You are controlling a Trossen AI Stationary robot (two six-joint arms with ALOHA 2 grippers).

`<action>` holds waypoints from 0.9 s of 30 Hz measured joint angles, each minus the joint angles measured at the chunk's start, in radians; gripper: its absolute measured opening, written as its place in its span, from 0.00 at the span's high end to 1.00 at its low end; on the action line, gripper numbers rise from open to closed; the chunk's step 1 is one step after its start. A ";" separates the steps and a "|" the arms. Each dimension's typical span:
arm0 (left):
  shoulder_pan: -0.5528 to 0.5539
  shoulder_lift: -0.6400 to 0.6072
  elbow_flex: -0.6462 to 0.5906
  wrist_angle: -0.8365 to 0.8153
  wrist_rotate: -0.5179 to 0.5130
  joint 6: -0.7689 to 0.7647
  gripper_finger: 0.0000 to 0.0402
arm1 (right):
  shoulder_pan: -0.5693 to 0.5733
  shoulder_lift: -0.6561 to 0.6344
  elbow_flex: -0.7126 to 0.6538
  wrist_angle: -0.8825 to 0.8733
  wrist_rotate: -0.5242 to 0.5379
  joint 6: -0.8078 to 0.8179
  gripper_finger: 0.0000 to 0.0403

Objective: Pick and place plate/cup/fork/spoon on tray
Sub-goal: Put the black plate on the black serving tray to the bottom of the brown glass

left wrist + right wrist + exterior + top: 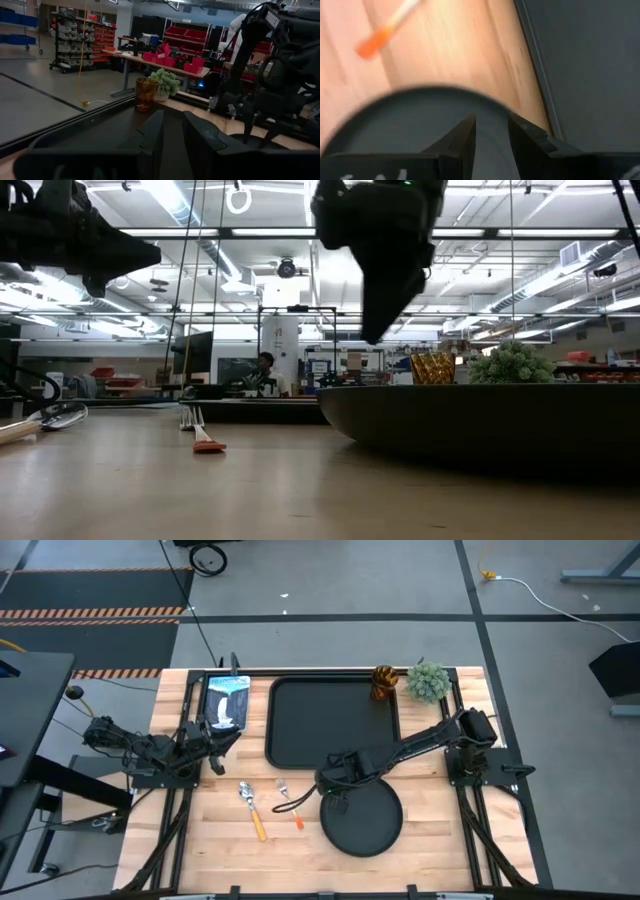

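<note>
Hovering with slightly parted, empty fingers over the 11 o'clock rim of the round matte black plate [362, 820], at 6 o'clock of the rectangular black tray [330, 720] on the wooden worktop [430, 830], the right gripper [333, 802] risks skidding off the shallow rim if it closes off-centre.

A light wooden table [430, 840] with a black frame carries 7 items. The rectangular black tray [300, 745] lies at the centre toward the far edge, with the amber cup [385, 682] standing at its far right corner, whether inside the rim or just outside cannot be told, and a small green plant [429, 681] just beside the cup. A blue-white picture card [227, 700] lies left of the tray. Toward the near edge, the round black plate [365, 823] rests flat on the wood, apart from the tray. To its left lie the fork [291, 804] and then the spoon [252, 810], side by side, handles pointing to the near edge.
</note>
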 joint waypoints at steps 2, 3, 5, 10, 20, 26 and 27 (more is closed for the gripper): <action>0.000 0.000 0.000 -0.013 0.000 0.000 0.80 | 0.001 -0.003 0.001 -0.076 -0.005 0.016 0.70; 0.000 0.000 0.000 -0.017 0.000 0.000 0.80 | 0.001 -0.004 0.001 -0.110 -0.013 0.023 0.70; 0.000 0.000 0.000 -0.016 0.000 0.000 0.80 | 0.001 -0.012 -0.004 -0.169 -0.033 0.039 0.70; 0.000 0.000 0.000 -0.024 0.000 -0.004 0.80 | -0.010 -0.049 -0.094 -0.204 -0.120 0.063 0.72; 0.000 0.000 0.000 -0.025 0.000 -0.002 0.80 | -0.024 -0.301 -0.404 -0.123 -0.191 0.248 0.74; 0.000 0.000 0.000 -0.025 0.000 -0.001 0.80 | -0.025 -0.461 -0.628 -0.002 -0.253 0.430 0.74; 0.000 0.000 0.000 -0.025 0.000 -0.001 0.80 | -0.025 -0.482 -0.658 0.020 -0.266 0.458 0.74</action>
